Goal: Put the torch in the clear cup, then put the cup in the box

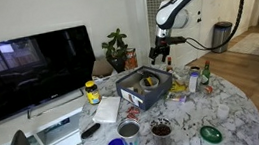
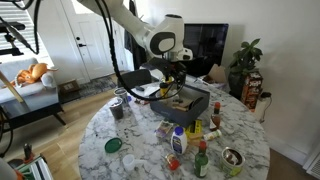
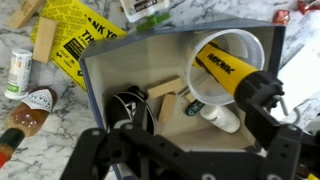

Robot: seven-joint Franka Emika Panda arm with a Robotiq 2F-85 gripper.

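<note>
The dark grey box (image 3: 110, 60) is open-topped and fills the wrist view; it also shows in both exterior views (image 1: 140, 91) (image 2: 190, 102). The clear cup (image 3: 208, 52) lies tilted inside the box at its right end. The torch (image 3: 228, 68), yellow with a black end, sits inside the cup. My gripper (image 3: 185, 140) hangs just above the box with its fingers spread, touching neither cup nor torch as far as I can see. It is also in both exterior views (image 1: 159, 50) (image 2: 178, 76), a little above the box.
The box also holds a wooden block (image 3: 165, 100), a white bottle (image 3: 222, 118) and a black coil (image 3: 125, 108). Round it on the marble table are two metal cups (image 1: 129, 130) (image 1: 161, 131), a yellow-lidded jar (image 1: 92, 91), bottles (image 2: 178, 140) and yellow paper (image 3: 80, 35).
</note>
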